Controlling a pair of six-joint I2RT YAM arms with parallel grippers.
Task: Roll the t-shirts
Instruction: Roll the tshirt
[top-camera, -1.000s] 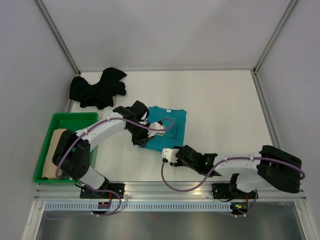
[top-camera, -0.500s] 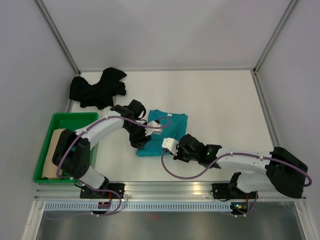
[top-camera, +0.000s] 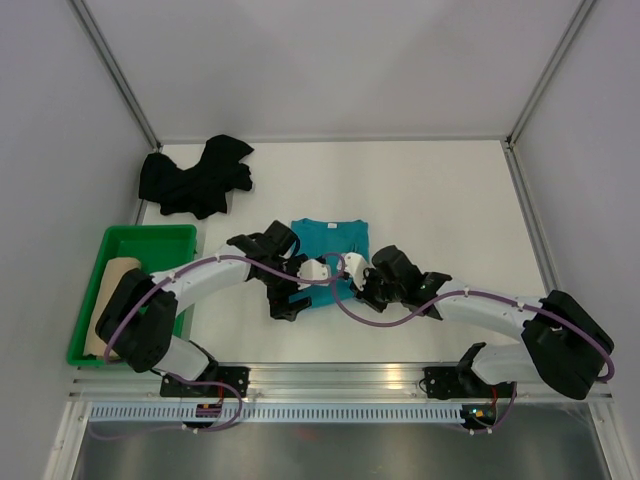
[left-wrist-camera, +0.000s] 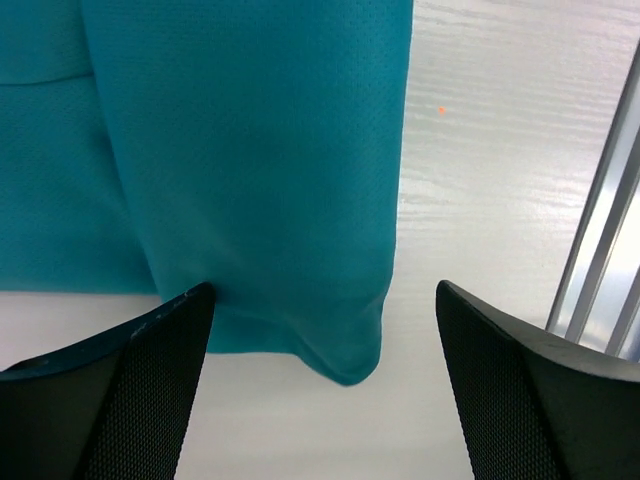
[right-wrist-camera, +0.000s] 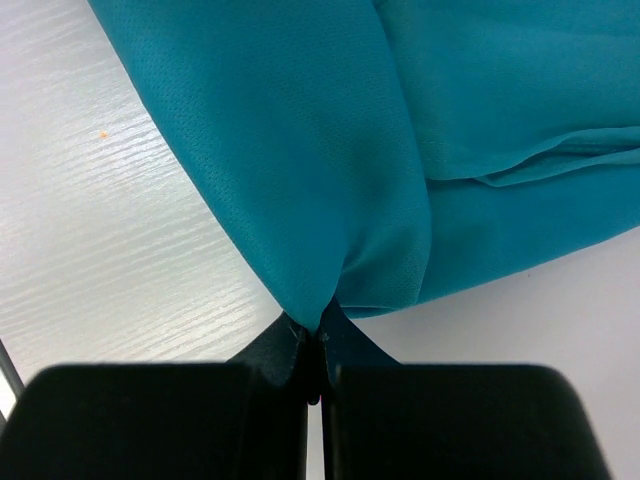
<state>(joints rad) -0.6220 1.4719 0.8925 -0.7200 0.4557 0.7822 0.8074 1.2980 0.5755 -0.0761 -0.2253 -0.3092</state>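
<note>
Nearest the bases, at 6 o'clock on the table, the two arms meet over the near hem of the teal t-shirt (top-camera: 326, 236). The right gripper (right-wrist-camera: 318, 330) has its fingers pressed together on a pinch of that hem, the cloth fanning away from the bite. The left gripper (left-wrist-camera: 322, 292) stands with its fingers wide apart, one on either side of the other hem corner, which lies flat on the table between them, not yet taken.

The shirt looks folded lengthwise into a narrow band, collar toward 12 o'clock, and no turn of a roll shows in it. I judge the task to be partway: the beige shirt already lies rolled in the tray, and the teal one is prepared and half gripped, with all its rolling left to do.

At 9 o'clock the beige t-shirt (top-camera: 117, 273) lies in the green tray (top-camera: 150, 232), partly behind the left arm. It looks rolled, not only bunched.

Farthest, at 10 o'clock, the black t-shirt (top-camera: 195, 178) is a crumpled heap, well apart from the rest.

Little blocks the roll toward 12 o'clock – bare table beyond the collar. The closeness of the two wrists and their looping cables is the likelier snag.
</note>
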